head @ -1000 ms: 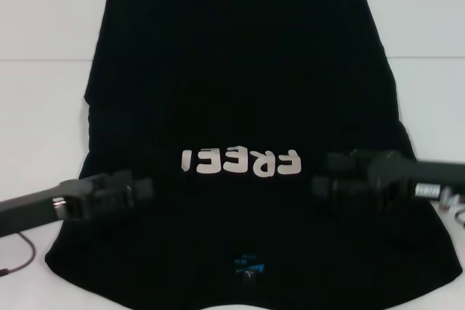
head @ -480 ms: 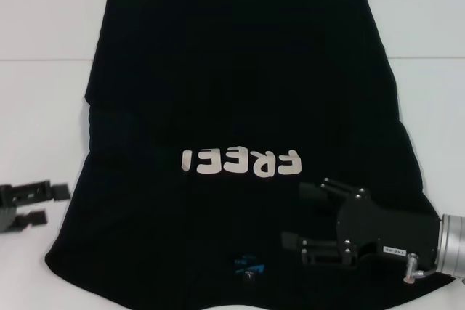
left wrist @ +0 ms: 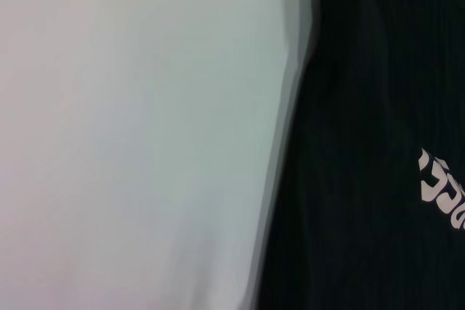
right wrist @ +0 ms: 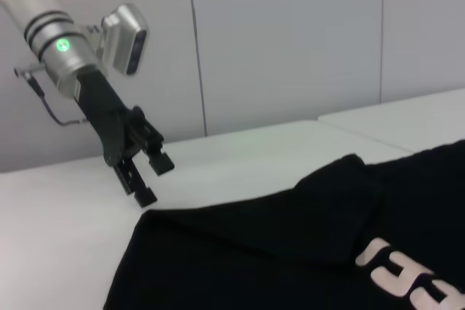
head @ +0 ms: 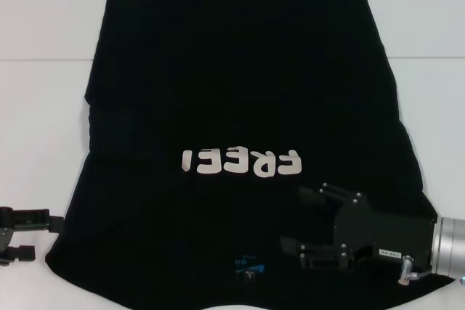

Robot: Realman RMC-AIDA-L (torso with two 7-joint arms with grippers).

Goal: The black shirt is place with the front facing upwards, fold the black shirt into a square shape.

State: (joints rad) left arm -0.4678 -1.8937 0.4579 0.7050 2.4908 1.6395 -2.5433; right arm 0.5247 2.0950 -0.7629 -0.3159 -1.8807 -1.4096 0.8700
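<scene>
The black shirt (head: 232, 85) lies spread flat on the white table, front up, with its cream letters (head: 240, 162) upside down to me and the blue neck label (head: 247, 263) at the near edge. My right gripper (head: 311, 220) hovers open over the shirt's near right part, with nothing between its fingers. At the far left, my left gripper (head: 23, 235) stands open over bare table just off the shirt's near left corner. The right wrist view shows that left gripper (right wrist: 151, 178) open above the table beyond the shirt's edge (right wrist: 218, 215). In the left wrist view the shirt (left wrist: 363, 107) fills one side.
The white table (head: 43, 107) surrounds the shirt on both sides and behind. A seam line (head: 36, 59) crosses the table at the back. A pale wall (right wrist: 290, 34) rises behind the table.
Both grippers have left the middle of the shirt. The left one drew back off the cloth to the near left, and the right one swung nearer to me and dropped slightly.
</scene>
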